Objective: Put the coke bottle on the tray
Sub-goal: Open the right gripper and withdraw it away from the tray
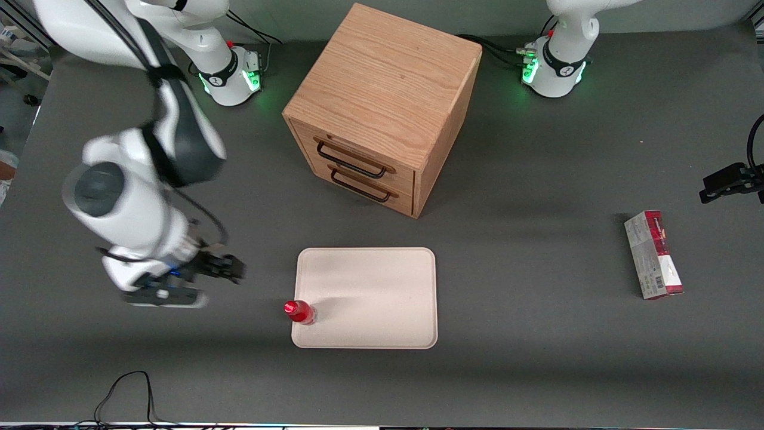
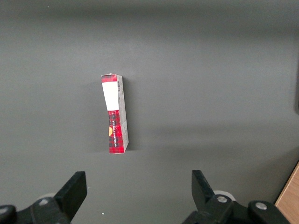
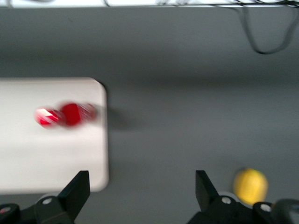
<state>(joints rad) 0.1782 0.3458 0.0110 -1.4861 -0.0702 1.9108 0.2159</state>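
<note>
Item, coke bottle [image 1: 300, 312]: standing upright on the tray [image 1: 382, 280], at the tray's lower-left corner in the front view, close to the rim on the working arm's side. The right wrist view agrees: the red bottle [image 3: 65, 114] sits on the pale tray [image 3: 42, 158] surface, just inside its edge. Status, by my reckoning: placement done; only the arm's retreat is left.

Item, gripper [image 1: 224, 267]: left of the tray in the front view, at mid-height of the frame, well apart from the bottle and holding nothing. The wrist camera shows its two dark fingers [image 3: 77, 191] spread wide with bare table between them.

Item, tray: holds the bottle and nothing else; the rest of its surface is bare.

Item, wooden drawer cabinet [image 1: 382, 107]: upper centre of the front view, above the tray; both drawers closed, contents not visible.

Item, red-and-grey carton [image 1: 653, 255]: lying flat on the table at the right of the front view, toward the parked arm's end, well apart from the tray.

Item, small yellow object [image 3: 251, 185]: seen only by the right wrist camera, on the table off the tray; I cannot tell what it is.
</note>
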